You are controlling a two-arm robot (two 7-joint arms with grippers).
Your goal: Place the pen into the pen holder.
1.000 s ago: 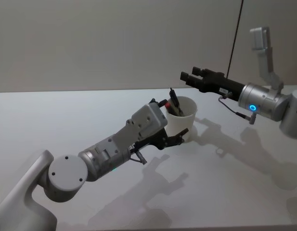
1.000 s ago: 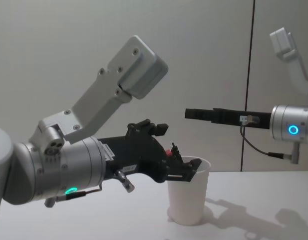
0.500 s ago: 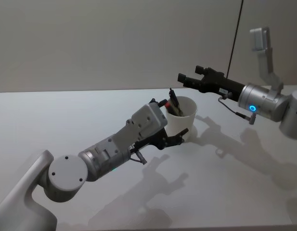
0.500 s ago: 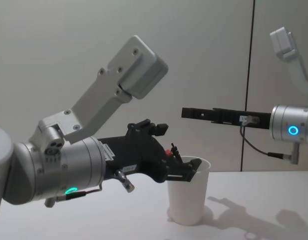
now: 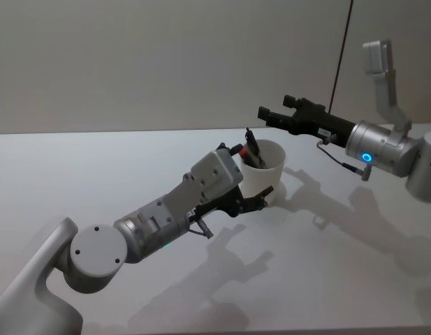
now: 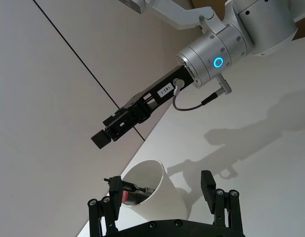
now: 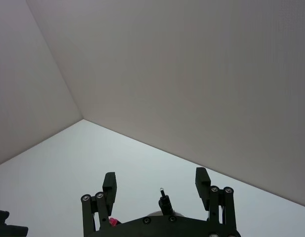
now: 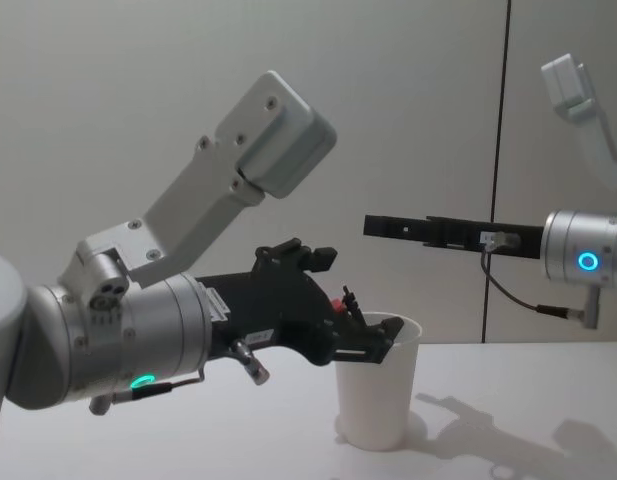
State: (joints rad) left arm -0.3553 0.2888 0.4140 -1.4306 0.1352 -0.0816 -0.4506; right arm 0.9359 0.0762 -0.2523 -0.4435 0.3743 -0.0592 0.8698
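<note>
The pen holder, a white paper cup [image 5: 261,179], stands upright on the table. The pen [image 5: 252,149], black with a red end, leans inside it with its top above the rim. My left gripper [image 5: 251,176] is open, its fingers on either side of the cup [image 6: 157,198]; one finger is near the rim, the other clear of the wall. My right gripper [image 5: 266,114] hangs open and empty above and to the right of the cup. From the right wrist, the pen tip [image 7: 164,198] shows below the spread fingers. The chest view shows the cup [image 8: 376,402], pen [image 8: 350,303], left gripper [image 8: 373,332] and right gripper [image 8: 370,226].
The white table [image 5: 117,160] stretches bare on all sides of the cup. A plain wall rises behind it, with a dark vertical seam [image 8: 500,150] at the right. The left wrist camera housing [image 8: 278,135] juts up over the left forearm.
My right gripper opened wider, staying above the cup. The left gripper, cup and pen have not moved.
</note>
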